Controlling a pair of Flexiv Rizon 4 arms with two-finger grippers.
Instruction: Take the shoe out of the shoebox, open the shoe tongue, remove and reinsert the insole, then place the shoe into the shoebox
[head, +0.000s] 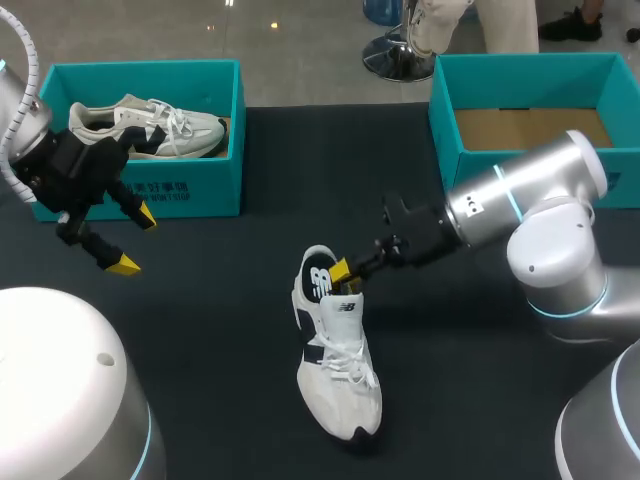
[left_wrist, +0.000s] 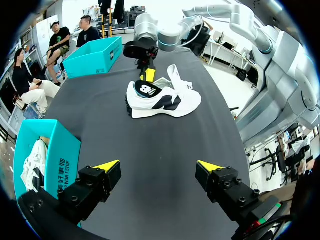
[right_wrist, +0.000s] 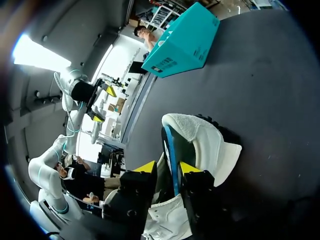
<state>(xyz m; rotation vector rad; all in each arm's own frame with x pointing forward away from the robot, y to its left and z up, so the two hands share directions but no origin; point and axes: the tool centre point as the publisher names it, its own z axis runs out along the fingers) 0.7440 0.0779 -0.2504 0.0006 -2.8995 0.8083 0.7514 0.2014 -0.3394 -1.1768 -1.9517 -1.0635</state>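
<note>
Pinch the insole (right_wrist: 169, 142) with the right gripper (head: 342, 272), fingers narrow, one on each side of its blue edge, right at the heel opening of the shoe (head: 338, 370). Find that shoe standing on its sole on the black table (head: 220, 300), outside both boxes. In the head view, place it around six o'clock from the table's middle, heel toward twelve, toe toward five, white laces lying over the tongue. From the right wrist, see the insole rising out of the white heel collar between the yellow tips. Hold the left gripper (head: 133, 240) spread wide with nothing between its fingers, above bare table at nine o'clock, just in front of the left shoebox (head: 180, 190). See a second shoe (head: 150, 125) lying inside that box at ten o'clock. See the right shoebox (head: 450, 120) at two o'clock, brown cardboard floor showing. From the left wrist, see the shoe well ahead of the open fingers, with the right gripper at its far side.
</note>
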